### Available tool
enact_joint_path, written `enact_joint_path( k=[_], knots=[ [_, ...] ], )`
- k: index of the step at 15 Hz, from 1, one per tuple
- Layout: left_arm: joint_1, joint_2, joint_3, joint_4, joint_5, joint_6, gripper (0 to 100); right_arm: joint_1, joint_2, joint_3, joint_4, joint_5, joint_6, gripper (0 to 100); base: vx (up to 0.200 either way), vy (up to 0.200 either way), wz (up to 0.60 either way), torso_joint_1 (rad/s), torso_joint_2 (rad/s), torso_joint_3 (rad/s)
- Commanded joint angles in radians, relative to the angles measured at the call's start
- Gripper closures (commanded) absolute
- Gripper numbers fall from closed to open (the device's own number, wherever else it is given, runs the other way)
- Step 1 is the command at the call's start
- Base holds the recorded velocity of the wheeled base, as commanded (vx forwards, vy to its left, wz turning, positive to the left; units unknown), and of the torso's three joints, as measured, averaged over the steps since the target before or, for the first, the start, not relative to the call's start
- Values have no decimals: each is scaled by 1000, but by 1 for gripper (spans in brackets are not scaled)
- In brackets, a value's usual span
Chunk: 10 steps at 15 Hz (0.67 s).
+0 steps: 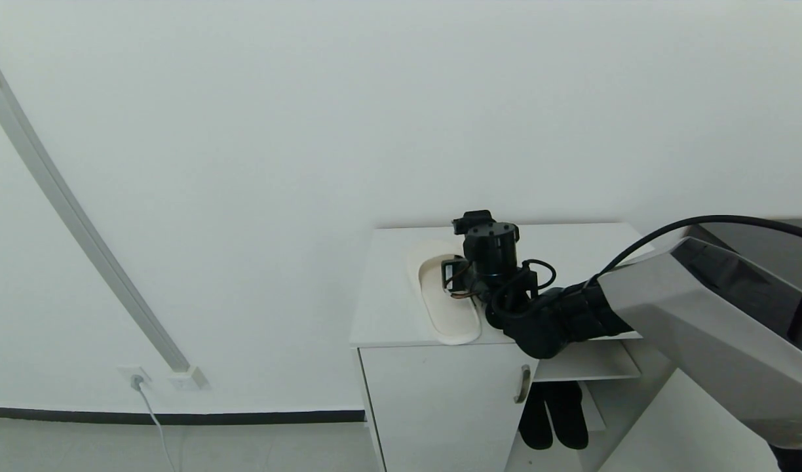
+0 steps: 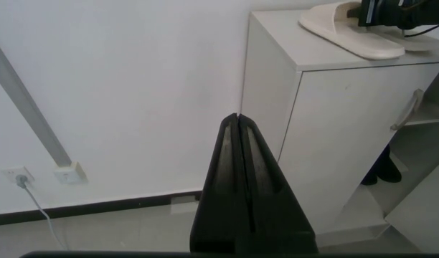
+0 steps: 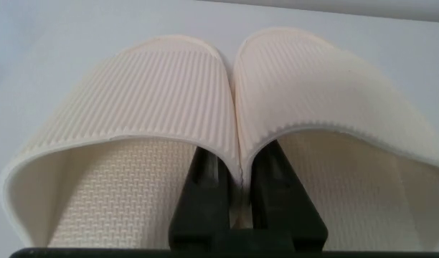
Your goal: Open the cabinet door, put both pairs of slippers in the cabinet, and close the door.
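Observation:
A pair of cream slippers [image 1: 450,308] lies on top of the white cabinet [image 1: 388,295], side by side. My right gripper [image 1: 457,278] stands over them. In the right wrist view one finger sits inside each slipper, and the gripper [image 3: 237,161] is shut on the two touching inner edges of the cream slippers [image 3: 227,107]. A pair of black slippers [image 1: 555,416] stands in the cabinet's lower compartment, under a shelf [image 1: 588,364]. My left gripper [image 2: 238,122] is shut and holds nothing, pointing about level at around the height of the cabinet [image 2: 341,143] top.
The cabinet's left door [image 1: 440,406] with its handle [image 1: 523,383] is closed; the right side stands open, with a white door panel [image 1: 669,426] swung out. A wall outlet with a cable [image 1: 135,379] and a slanted conduit [image 1: 67,203] are on the wall to the left.

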Motion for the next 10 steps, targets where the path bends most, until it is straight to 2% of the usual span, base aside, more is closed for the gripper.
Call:
enact_joint_path(
  k=[1, 4, 7, 10],
  knots=[
    [0, 1, 0, 0, 0, -1, 100, 0, -8, 5, -4, -2, 3, 100, 0, 0, 0, 0, 0, 0],
    [0, 1, 0, 0, 0, -1, 100, 2, -106, 97, -19, 21, 7, 100, 0, 0, 0, 0, 0, 0],
    [0, 1, 0, 0, 0, 1, 100, 14, -306, 372, -114, 144, 0, 100, 0, 0, 0, 0, 0, 0],
    [0, 1, 0, 0, 0, 2, 100, 39, -465, 627, -198, 222, 0, 100, 0, 0, 0, 0, 0, 0]
  ],
)
